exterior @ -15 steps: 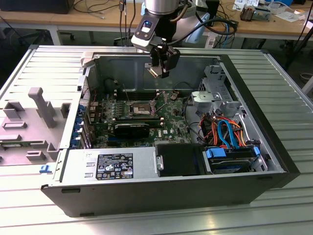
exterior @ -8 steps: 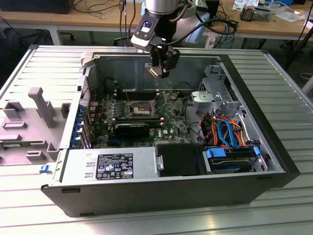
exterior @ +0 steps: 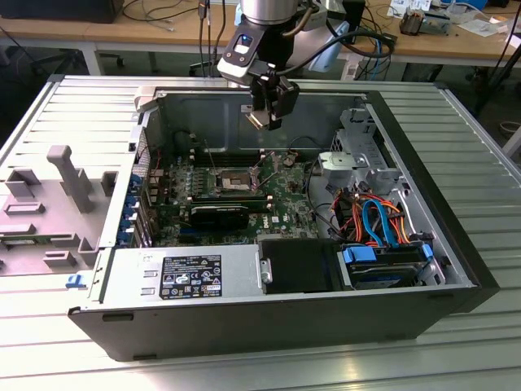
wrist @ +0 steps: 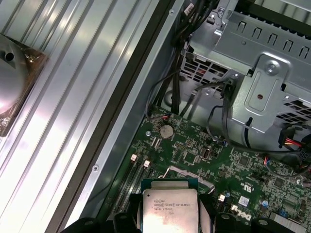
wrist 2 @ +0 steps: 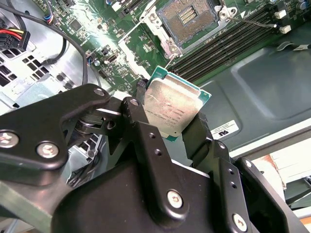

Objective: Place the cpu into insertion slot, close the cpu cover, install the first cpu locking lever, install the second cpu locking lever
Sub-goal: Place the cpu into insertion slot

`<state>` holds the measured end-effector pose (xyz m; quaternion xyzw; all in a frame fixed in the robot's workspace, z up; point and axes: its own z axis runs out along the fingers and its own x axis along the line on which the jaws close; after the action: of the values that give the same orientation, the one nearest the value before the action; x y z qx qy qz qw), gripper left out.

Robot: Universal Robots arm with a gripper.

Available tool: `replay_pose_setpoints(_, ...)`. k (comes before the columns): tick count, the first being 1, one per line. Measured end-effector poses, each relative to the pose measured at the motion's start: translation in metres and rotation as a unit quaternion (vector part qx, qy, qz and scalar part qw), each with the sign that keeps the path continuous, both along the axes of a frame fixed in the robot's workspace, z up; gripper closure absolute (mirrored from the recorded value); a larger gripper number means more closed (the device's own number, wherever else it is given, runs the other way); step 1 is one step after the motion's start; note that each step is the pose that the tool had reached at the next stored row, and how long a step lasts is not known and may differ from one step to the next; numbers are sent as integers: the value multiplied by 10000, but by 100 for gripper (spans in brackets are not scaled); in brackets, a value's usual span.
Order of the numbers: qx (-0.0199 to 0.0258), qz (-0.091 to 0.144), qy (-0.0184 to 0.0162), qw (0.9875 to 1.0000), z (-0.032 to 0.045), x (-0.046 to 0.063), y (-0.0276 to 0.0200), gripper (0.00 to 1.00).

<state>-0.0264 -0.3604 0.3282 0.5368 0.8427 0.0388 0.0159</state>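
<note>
Right now gripper (exterior: 264,120) pinching chip (wrist 2: 171,110) by two opp. edges, chip tilted. Socket (wrist 2: 187,17) below gripper, off to one side, well apart, uncovered. Prob. best: level chip, align over socket, lower straight, no sliding.

Lab: cluttered workbenches (exterior: 98,31) behind opened computer case (exterior: 244,326)
</note>
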Motion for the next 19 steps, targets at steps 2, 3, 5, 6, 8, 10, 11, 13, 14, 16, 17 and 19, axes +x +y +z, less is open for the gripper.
replay_pose_setpoints(2,-1,-17,0,10000,0,0,0,45)
replay_pose_setpoints(3,-2,-24,0,10000,0,0,0,45)
replay_pose_setpoints(5,-2,-34,0,10000,0,0,0,45)
replay_pose_setpoints(6,-2,-40,0,10000,0,0,0,45)
replay_pose_setpoints(8,-3,-51,0,10000,0,0,0,45)
replay_pose_setpoints(10,-3,-59,0,10000,0,0,0,45)
replay_pose_setpoints(11,-4,-68,0,10000,0,0,0,45)
replay_pose_setpoints(13,-4,-77,0,10000,0,0,0,45)
replay_pose_setpoints(14,-4,-82,0,10000,-1,0,0,45)
replay_pose_setpoints(16,-5,-94,0,10000,-1,0,0,45)
replay_pose_setpoints(17,-5,-100,0,9999,-1,0,0,45)
replay_pose_setpoints(19,-6,-112,0,9999,-1,0,0,45)
